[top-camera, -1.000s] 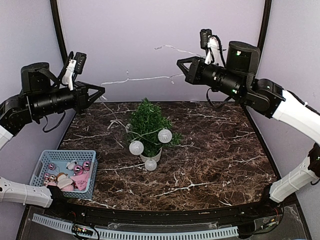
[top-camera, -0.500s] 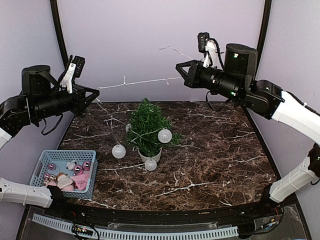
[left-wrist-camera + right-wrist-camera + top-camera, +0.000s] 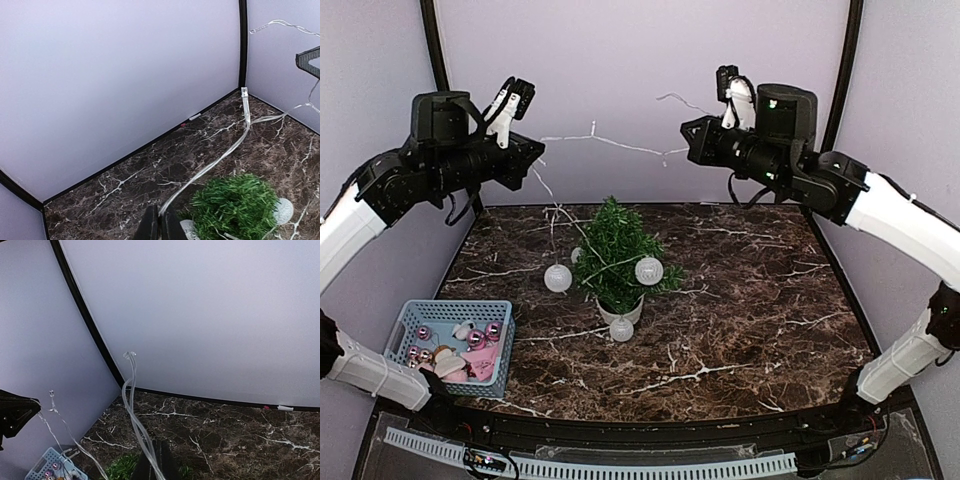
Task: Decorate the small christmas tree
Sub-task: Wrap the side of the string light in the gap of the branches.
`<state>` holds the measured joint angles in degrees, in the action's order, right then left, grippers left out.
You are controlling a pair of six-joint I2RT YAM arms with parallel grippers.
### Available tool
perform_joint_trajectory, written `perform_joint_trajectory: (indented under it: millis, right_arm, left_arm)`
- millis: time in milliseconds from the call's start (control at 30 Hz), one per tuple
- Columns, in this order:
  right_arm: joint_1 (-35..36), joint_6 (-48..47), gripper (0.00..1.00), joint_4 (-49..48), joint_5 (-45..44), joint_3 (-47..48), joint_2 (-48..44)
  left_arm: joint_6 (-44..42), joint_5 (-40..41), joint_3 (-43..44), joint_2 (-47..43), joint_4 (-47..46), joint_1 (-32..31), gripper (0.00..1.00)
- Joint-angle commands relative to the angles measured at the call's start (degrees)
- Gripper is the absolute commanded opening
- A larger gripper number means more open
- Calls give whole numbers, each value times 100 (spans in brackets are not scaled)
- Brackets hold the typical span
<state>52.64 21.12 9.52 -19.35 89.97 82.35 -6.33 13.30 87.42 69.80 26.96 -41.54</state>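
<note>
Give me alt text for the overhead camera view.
The left claw and right claw hold a clear string stretched above the tree on a marble table. White balls are by the tree; a blue basket sits front left.

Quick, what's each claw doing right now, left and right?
Left claw: closed, holding the thin clear wire garland.
Right claw: closed, holding the same garland.
</note>
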Motion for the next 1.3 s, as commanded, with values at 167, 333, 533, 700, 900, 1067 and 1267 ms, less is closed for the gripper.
perform_joint_trajectory:
  millis: [167, 333, 533, 700, 900, 1067, 1267]
  right_arm:
    - [-1055, 756, 0, 12, 50, -183, 396]
    - [-1732, 746, 51, -79, 2094, -456, 523]
    - [-1766, -157, 92, -487, 3767, -831, 230]
    - [-1723, -404, 93, -1250, 5267, -727, 405]
    - [-1360, -1112, 93, -759, 5719, 309, 1155]
    - [-1184, -1667, 87, 125, 6049, 1142, 1763]
    - [-1092, -2068, 58, 997, 6288, 1872, 2297]
  left_arm:
    - [-724, -1051, 499, 728, -569, 583, 0]
    - [-886, -2332, 851, 1172, -339, 586, 0]
    - [-897, -3144, 1321, 1710, 59, 586, 0]
    - [-890, -3650, 1565, 1981, 188, 586, 0]
    - [-843, -4041, 1689, 2122, 254, 586, 0]
    - [-835, -4122, 1726, 2153, 315, 586, 0]
    - [-795, -4198, 1722, 2165, 266, 586, 0]
